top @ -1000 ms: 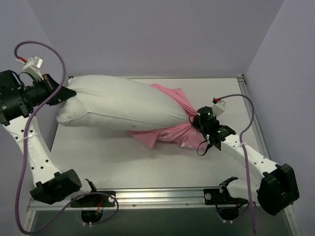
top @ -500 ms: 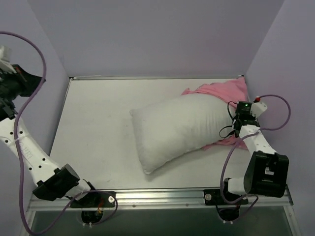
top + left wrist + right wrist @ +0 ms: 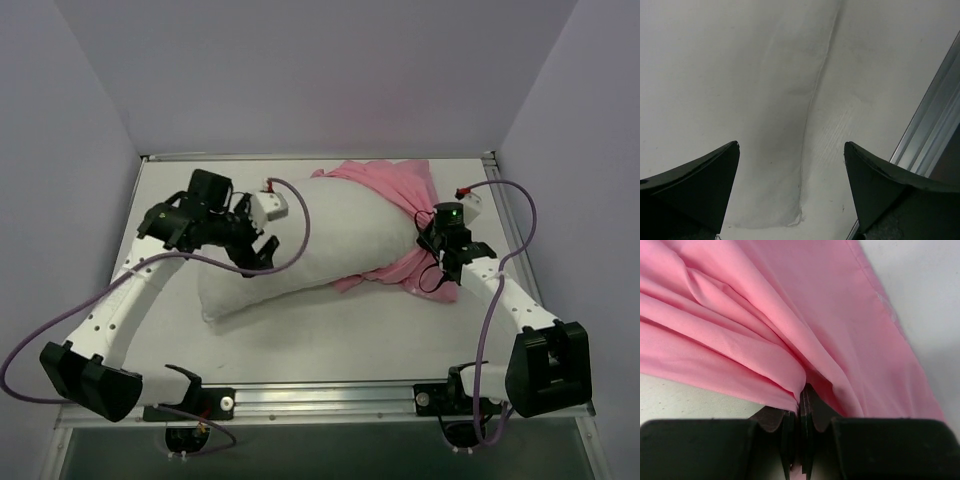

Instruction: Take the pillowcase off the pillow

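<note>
The white pillow (image 3: pixel 300 250) lies slanted on the table, its right end still inside the pink pillowcase (image 3: pixel 385 180), which bunches above and below that end. My left gripper (image 3: pixel 255 250) hovers open over the pillow's left half. In the left wrist view its gripper (image 3: pixel 791 145) has nothing between the fingers (image 3: pixel 700 185), and a corner of the pillow (image 3: pixel 740 100) lies below. My right gripper (image 3: pixel 437 245) is at the pillow's right end, and its gripper (image 3: pixel 802 390) is shut on a fold of the pillowcase (image 3: pixel 765 315).
A metal rail (image 3: pixel 330 400) runs along the table's near edge, and the rail (image 3: pixel 935 115) also shows at the right of the left wrist view. Purple walls enclose the table on three sides. Purple cables loop from both arms.
The left gripper let go of the pillow's left end, then swung back in open over the pillow. The pillow dropped to the table. The right gripper kept its hold on the pillowcase.
</note>
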`<state>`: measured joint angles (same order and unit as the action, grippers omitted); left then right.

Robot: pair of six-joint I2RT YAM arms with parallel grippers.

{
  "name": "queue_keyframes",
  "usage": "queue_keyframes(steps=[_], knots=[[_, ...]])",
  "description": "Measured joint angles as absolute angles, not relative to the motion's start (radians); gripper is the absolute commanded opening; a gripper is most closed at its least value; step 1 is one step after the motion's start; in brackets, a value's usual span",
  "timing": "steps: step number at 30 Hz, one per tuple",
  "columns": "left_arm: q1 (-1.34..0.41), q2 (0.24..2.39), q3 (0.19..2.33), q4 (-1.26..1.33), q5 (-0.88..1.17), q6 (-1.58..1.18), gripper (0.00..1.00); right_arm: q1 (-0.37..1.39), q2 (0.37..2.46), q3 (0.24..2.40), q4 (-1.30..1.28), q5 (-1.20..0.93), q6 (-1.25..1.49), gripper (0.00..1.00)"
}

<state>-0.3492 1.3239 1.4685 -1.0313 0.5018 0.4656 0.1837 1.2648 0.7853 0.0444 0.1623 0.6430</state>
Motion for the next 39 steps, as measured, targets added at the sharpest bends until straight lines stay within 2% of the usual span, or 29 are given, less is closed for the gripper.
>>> queue_keyframes(steps=[4,9,18,19,20,21,22,29,34,38,39], knots=[[-0.565,1.336,1.386,-1.01,0.321,0.556,0.94,0.183,1.265,0.785,0.034,0.154,0.637,0.0],[-0.71,1.418,1.291,-0.85,-0.022,0.65,0.94,0.183,1.265,0.785,0.033,0.149,0.631,0.0],[-0.741,1.6,1.234,-0.61,-0.245,0.702,0.94,0.183,1.265,0.785,0.031,0.131,0.628,0.0],[-0.737,1.618,1.216,-0.586,-0.253,0.703,0.97,0.183,1.265,0.785,0.03,0.127,0.627,0.0],[-0.731,1.637,1.205,-0.567,-0.254,0.704,0.79,0.183,1.265,0.785,0.028,0.122,0.626,0.0],[-0.721,1.657,1.201,-0.554,-0.246,0.695,0.5,0.183,1.265,0.785,0.027,0.116,0.624,0.0],[-0.705,1.681,1.201,-0.538,-0.227,0.685,0.03,0.183,1.265,0.785,0.025,0.112,0.623,0.0],[-0.563,1.648,1.208,-0.462,-0.076,0.626,0.02,0.127,1.265,0.785,0.02,0.031,0.601,0.0],[-0.428,1.587,1.299,-0.513,0.147,0.583,0.02,-0.041,1.26,0.789,-0.008,-0.108,0.58,0.0],[-0.366,1.559,1.361,-0.558,0.302,0.555,0.02,-0.093,1.261,0.844,-0.056,-0.169,0.549,0.0],[-0.36,1.546,1.361,-0.584,0.324,0.548,0.02,-0.094,1.264,0.863,-0.062,-0.182,0.54,0.04]])
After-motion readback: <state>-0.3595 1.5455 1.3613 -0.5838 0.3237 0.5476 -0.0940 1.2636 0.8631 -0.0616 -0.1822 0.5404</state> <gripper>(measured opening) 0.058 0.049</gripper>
